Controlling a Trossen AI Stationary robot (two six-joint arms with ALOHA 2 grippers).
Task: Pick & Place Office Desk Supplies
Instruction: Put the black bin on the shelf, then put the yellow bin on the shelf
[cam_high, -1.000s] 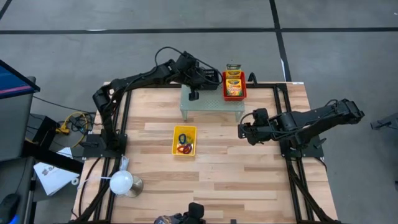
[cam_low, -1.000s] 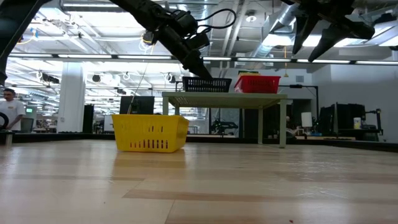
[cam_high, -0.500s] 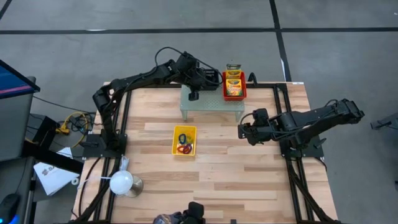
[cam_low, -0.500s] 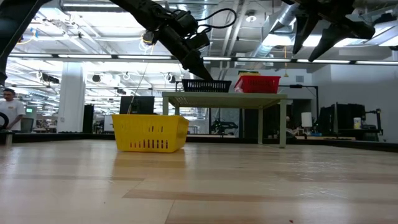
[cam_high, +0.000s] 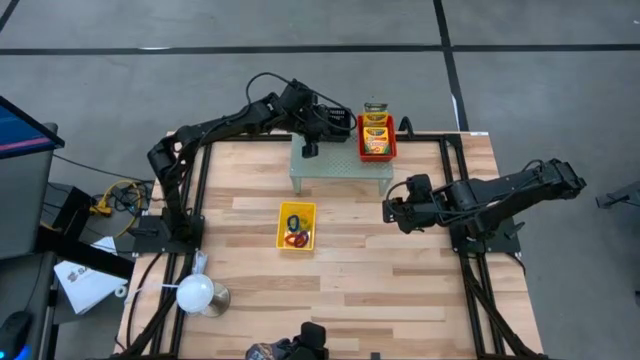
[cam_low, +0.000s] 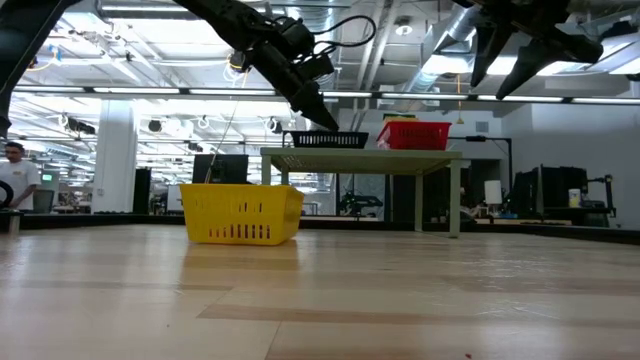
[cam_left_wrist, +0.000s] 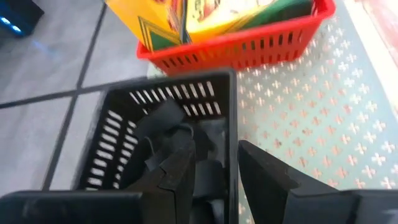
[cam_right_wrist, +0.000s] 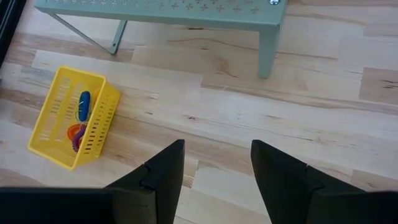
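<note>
Left pincer (cam_left_wrist: 214, 177) above the black basket (cam_left_wrist: 118, 146) on the pale green mesh shelf (cam_high: 340, 165) at the far edge of the table (cam_high: 330, 300); fingers a little apart, straddling the basket's wall toward the red basket, one finger inside, one outside, nothing seen gripped. Small black clips (cam_left_wrist: 165, 134) heaped inside the black basket. Just beside it on the shelf, the red basket (cam_high: 377, 140), packed with yellow-green crayon boxes (cam_high: 376, 133). Down on the table near the middle, well apart from the shelf, a yellow basket (cam_high: 297, 226) with coloured ring bands (cam_right_wrist: 79, 124) in it: blue, orange and purple ones visible from the right wrist. Right pincer (cam_right_wrist: 214, 168) raised over the table's right half, facing shelf and yellow basket, fingers parted, nothing between them. White round-headed lamp (cam_high: 197, 292) at the near left corner. In the low view, a person (cam_low: 12, 175) far off at the room's left edge.
</note>
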